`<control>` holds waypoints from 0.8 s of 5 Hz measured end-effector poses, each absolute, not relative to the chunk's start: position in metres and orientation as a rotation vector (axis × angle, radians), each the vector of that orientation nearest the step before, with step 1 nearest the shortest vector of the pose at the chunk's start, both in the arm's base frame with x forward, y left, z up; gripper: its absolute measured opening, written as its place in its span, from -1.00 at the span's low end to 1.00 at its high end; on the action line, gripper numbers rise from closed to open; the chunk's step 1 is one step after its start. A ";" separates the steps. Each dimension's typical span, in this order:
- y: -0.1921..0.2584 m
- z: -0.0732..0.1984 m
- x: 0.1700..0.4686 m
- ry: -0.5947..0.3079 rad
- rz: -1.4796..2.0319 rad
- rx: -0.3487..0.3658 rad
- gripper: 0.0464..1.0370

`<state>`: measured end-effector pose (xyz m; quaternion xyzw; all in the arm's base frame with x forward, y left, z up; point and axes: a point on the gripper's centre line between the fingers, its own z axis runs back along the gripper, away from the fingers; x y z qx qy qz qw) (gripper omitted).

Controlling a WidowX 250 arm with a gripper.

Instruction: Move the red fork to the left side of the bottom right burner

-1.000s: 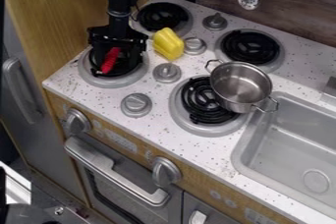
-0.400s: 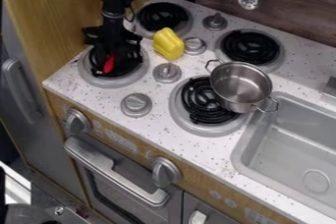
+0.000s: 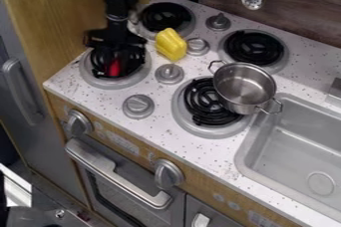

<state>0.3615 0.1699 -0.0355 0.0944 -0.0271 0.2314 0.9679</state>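
The red fork had swung from slanting to pointing nearly at 6 o'clock, under the black gripper, at the 10 o'clock burner. I couldn't tell how the jaws were. The pot was round, shiny metal; the yellow toy looked lumpy.

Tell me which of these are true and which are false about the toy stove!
1. The red fork is in the sink. False: it is at the bottom left burner.
2. The robot's gripper is over that same burner. True.
3. The silver pot is on the top left burner. False: it sits partly over the bottom right burner.
4. The yellow toy is on the stove top, outside the pot. True.
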 end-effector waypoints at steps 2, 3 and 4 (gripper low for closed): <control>0.086 0.010 0.388 -0.204 0.263 0.250 -0.66; 0.061 0.006 0.388 -0.206 0.215 0.233 -0.66; 0.055 -0.007 0.382 -0.152 0.220 0.217 -0.66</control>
